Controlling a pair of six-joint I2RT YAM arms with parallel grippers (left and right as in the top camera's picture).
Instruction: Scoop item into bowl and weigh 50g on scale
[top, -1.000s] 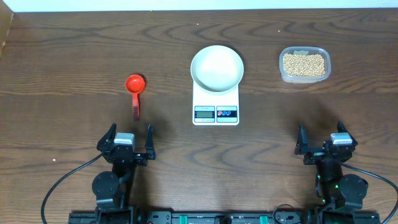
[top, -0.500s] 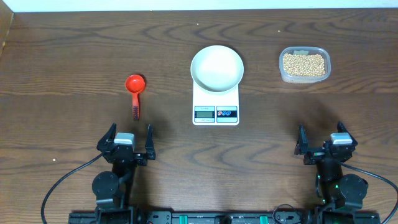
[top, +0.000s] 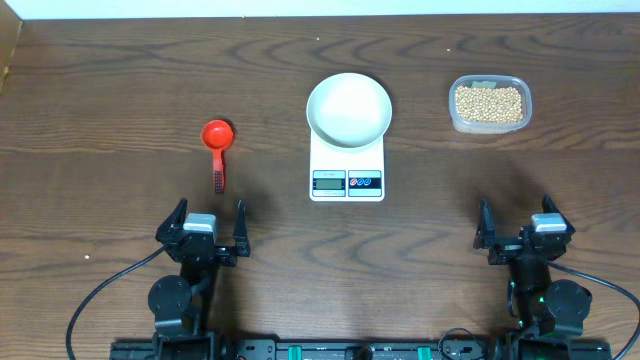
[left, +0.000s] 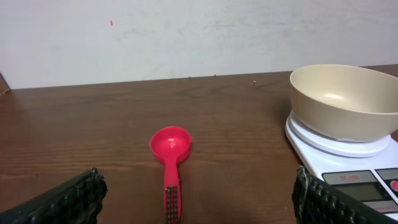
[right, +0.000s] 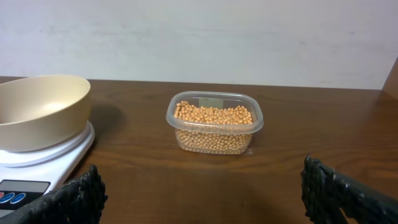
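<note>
The cream-white bowl (top: 349, 108) (left: 342, 101) (right: 38, 111) stands empty on the white scale (top: 347, 172) (left: 367, 163) (right: 31, 171) at the table's middle. The tan-yellow beans (top: 488, 102) (right: 213, 119) fill a clear plastic tub (top: 489, 122) (right: 214, 140) to its right. A red scoop (top: 217, 148) (left: 170, 163) lies flat on the left, handle toward me. My left gripper (top: 209, 222) (left: 198, 202) is open near the front edge, just in front of the scoop's handle. Wide open too, my right gripper (top: 516, 224) (right: 205, 196) sits at the front right, well short of the tub. Neither holds anything.
Bare dark wood table (top: 110, 90) stretches between the scoop, scale and tub. A white wall (left: 186, 31) runs behind the far edge. Black cables (top: 100, 295) trail from both grippers at the front.
</note>
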